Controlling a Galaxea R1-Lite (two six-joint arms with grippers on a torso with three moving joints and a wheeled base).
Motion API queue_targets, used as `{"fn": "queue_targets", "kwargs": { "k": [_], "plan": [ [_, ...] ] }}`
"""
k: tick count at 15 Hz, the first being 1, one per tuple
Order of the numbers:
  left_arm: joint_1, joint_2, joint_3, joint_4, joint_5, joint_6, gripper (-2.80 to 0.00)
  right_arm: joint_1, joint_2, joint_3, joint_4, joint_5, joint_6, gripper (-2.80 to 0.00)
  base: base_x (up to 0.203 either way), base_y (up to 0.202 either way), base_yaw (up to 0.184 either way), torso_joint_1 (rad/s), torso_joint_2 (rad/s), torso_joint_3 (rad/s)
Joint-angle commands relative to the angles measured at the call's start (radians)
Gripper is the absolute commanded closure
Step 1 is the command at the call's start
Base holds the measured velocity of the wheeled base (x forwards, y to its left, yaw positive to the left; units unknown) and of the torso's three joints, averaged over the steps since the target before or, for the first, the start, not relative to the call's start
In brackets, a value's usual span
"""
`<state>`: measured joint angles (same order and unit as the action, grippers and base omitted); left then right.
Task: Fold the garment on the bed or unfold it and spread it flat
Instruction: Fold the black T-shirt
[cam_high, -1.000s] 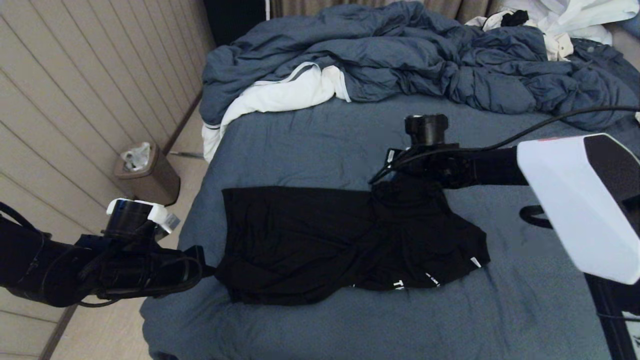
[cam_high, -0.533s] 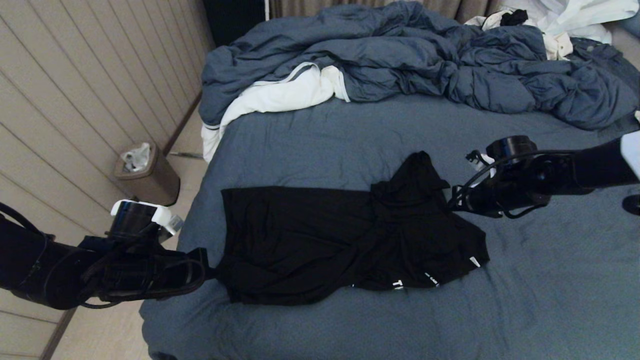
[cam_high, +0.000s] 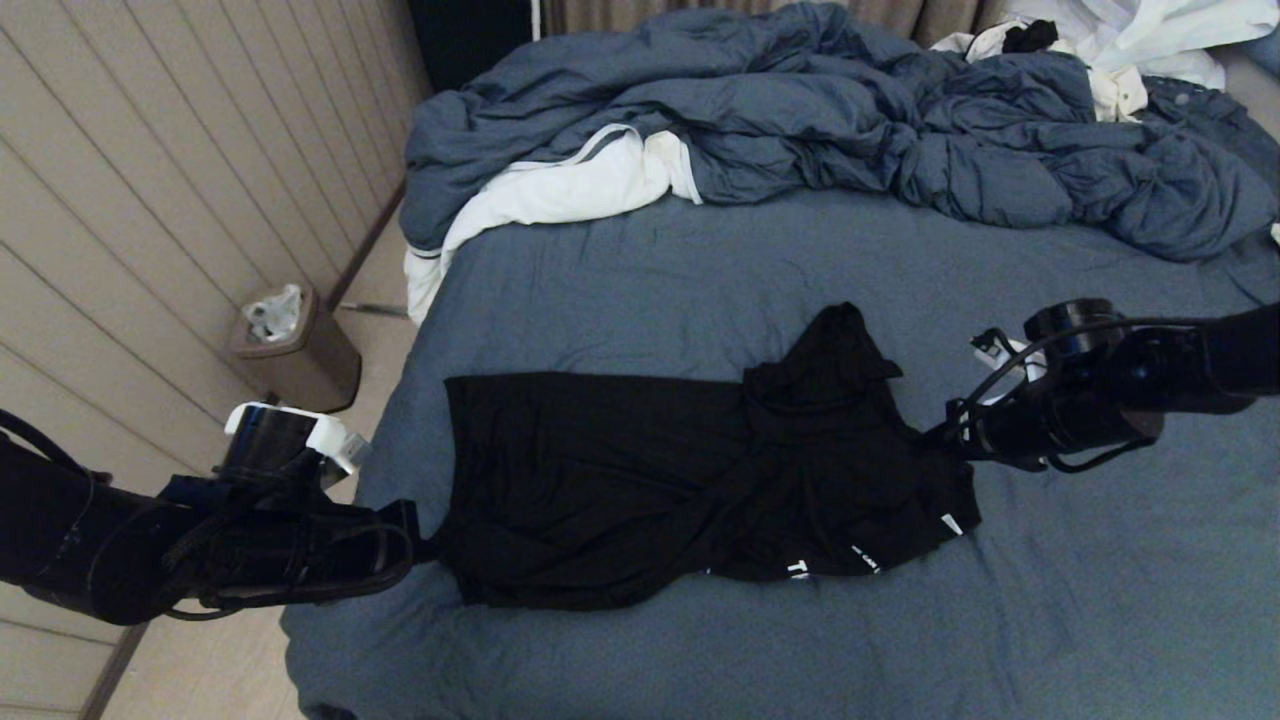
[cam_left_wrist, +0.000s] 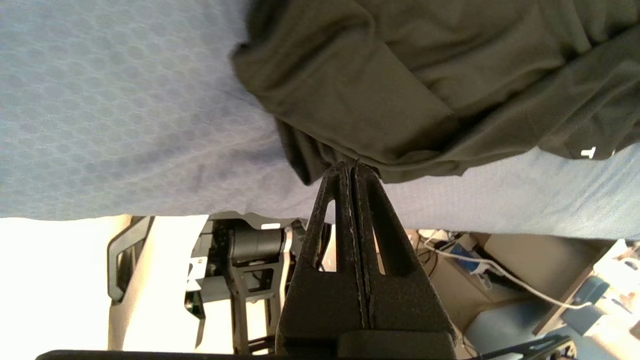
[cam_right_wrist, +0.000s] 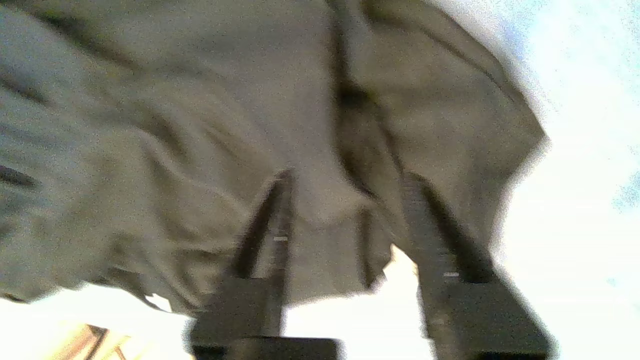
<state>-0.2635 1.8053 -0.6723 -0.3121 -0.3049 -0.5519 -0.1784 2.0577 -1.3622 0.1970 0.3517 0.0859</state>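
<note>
1. Black thin jersey makes up the garment, a short-sleeved shirt that lies on the slate-blue sheet of the bed, near its front edge, with the rumpled duvet well apart at the far end.

2. I judge it light, soft and limp: it will sag and bunch wherever it is lifted, and it should drag over the sheet rather than slide cleanly. Nothing in it looks fragile.

3. Its left part lies fairly flat; the right part is bunched into ridges, with one peak of cloth standing up toward the far side. White lettering peeks out along the near hem.

4. Best holds, to my eye, are hems and corners, where a doubled edge gives a thin pinch something to bite on.

5. At the garment's near left corner, the left tool has its fingers pressed together on a tuck of the hem, level with the bed's edge; the left wrist view shows cloth gathered into the tips.

6. Just at the garment's right edge sits the right tool, its fingers spread apart and holding nothing; the right wrist view shows black cloth filling the space behind and between them.

7. So the shirt lies between the two tools, pinned at one end, free at the other.
</note>
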Motion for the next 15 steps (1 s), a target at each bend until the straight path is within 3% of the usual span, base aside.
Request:
{"fn": "queue_targets", "kwargs": {
  "k": [1,5,11,15],
  "plan": [
    [0.000,0.003,0.000,-0.002,-0.002,-0.003,0.00,-0.004,-0.002,0.044,0.001,0.006,-0.033,-2.80,0.000,0.000,0.000,0.000,0.00,0.000],
    [0.000,0.003,0.000,-0.002,0.000,-0.003,0.00,0.007,0.020,0.046,-0.011,0.009,-0.032,-2.80,0.000,0.000,0.000,0.000,0.00,0.000],
    [-0.002,0.008,-0.001,-0.002,-0.001,-0.003,0.00,0.038,0.045,0.056,-0.141,0.026,-0.020,-2.80,0.000,0.000,0.000,0.000,0.00,0.000],
    [-0.002,0.016,-0.003,-0.003,0.000,-0.003,0.00,0.055,0.045,0.064,-0.181,0.077,-0.021,-2.80,0.000,0.000,0.000,0.000,0.00,0.000]
  ]
}}
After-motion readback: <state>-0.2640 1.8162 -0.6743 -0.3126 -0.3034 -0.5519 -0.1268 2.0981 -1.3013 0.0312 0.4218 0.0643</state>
